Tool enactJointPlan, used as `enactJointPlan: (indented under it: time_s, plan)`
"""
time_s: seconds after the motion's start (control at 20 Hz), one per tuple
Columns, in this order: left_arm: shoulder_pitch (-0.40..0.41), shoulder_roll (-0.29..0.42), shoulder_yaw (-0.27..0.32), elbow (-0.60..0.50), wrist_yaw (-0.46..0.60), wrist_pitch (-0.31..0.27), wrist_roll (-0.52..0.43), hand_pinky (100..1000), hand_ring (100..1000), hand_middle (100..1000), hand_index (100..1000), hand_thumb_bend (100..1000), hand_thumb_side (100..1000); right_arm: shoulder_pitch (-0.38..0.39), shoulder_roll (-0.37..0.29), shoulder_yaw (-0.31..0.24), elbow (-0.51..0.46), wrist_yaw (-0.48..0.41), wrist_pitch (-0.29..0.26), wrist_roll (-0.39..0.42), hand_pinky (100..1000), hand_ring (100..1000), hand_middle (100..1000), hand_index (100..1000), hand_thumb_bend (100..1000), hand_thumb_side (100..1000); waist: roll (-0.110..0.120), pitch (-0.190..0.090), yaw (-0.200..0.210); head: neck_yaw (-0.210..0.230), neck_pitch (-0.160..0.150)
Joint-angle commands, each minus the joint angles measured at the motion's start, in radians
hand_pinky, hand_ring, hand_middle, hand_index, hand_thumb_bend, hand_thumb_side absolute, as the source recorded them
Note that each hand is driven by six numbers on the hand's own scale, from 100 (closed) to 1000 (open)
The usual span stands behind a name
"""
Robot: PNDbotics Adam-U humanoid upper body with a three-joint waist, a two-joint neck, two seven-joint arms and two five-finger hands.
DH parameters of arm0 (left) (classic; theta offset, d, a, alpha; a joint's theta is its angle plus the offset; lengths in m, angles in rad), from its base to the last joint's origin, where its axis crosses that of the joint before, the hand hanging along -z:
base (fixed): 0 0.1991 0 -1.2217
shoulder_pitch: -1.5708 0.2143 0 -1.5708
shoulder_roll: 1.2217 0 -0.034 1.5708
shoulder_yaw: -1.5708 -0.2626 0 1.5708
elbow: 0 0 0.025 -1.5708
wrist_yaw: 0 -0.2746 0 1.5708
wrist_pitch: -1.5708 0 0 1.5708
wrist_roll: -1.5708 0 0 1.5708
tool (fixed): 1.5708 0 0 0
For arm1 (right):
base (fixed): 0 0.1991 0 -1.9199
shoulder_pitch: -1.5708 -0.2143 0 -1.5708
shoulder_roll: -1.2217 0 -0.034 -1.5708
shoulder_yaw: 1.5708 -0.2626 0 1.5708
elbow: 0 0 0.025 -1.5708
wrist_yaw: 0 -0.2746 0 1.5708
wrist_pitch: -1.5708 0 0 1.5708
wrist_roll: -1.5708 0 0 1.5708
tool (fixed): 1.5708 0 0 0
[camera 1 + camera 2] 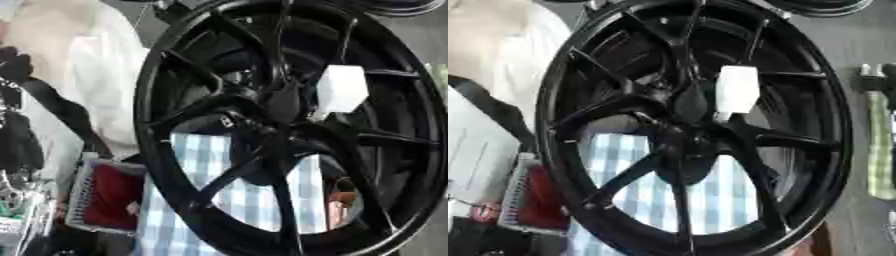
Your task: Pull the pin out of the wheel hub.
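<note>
Wheel hub (693, 125) upright, filling view, white block (737, 90) beside centre

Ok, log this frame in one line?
scene: black wheel upright, fills view | white piece near hub | checked cloth behind spokes | hands: left one visible at left edge | pin: cannot tell

surface: blue-white checked cloth (206, 165) | on it: black wheel (579, 90)

I can make out my left hand and arm at the left edge of the left eye view.
</note>
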Motion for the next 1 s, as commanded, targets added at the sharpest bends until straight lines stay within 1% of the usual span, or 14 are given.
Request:
enactJointPlan:
  time_s: [0.05,0.15,0.2,0.35,0.5,0.75,0.85,1.0]
  plan:
    - [-0.007,0.004,-0.003,-0.022,-0.002,-0.001,-0.004,825,726,662,787,256,646,0.001,-0.008,-0.013,-0.018,0.010,0.002,-0.003,921,755,584,767,100,647,0.004,-0.015,0.000,-0.098,0.000]
    - [-0.006,0.004,-0.002,-0.022,-0.003,-0.002,-0.003,825,726,661,787,256,646,0.001,-0.010,-0.013,-0.018,0.011,0.000,-0.003,921,755,584,767,100,645,0.004,-0.016,-0.001,-0.157,0.001]
    - [-0.006,0.004,-0.002,-0.022,-0.003,-0.002,-0.003,825,726,661,787,256,646,0.001,-0.011,-0.013,-0.018,0.010,-0.002,-0.003,921,755,584,767,100,645,0.005,-0.016,-0.001,-0.175,0.001]
    - [-0.005,0.003,-0.004,-0.022,-0.003,-0.002,-0.004,825,726,661,786,255,645,0.000,-0.015,-0.012,-0.018,0.008,-0.005,-0.002,920,755,584,767,100,645,0.006,-0.015,-0.001,-0.198,-0.005]
    - [-0.004,0.002,-0.004,-0.022,-0.004,-0.001,-0.004,825,726,661,786,255,647,0.001,-0.018,-0.012,-0.018,0.007,-0.005,0.002,920,755,584,767,100,647,0.007,-0.014,0.000,-0.200,-0.009]
    - [-0.003,0.003,-0.004,-0.022,-0.004,-0.002,-0.003,825,726,662,786,255,646,0.007,-0.035,-0.010,-0.018,0.013,-0.014,0.009,919,757,586,768,100,638,0.009,-0.015,-0.001,-0.188,-0.007]
    - [-0.002,0.004,-0.004,-0.022,-0.005,-0.002,-0.004,825,726,662,786,255,646,0.015,-0.053,-0.010,-0.018,0.015,-0.024,0.015,918,758,587,769,100,633,0.008,-0.016,-0.001,-0.182,-0.005]
    - [0.002,0.008,-0.004,-0.022,-0.006,-0.002,-0.003,825,726,661,786,254,646,0.041,-0.109,-0.012,-0.018,0.022,-0.049,0.028,916,759,588,771,100,619,0.007,-0.019,-0.003,-0.168,-0.001]
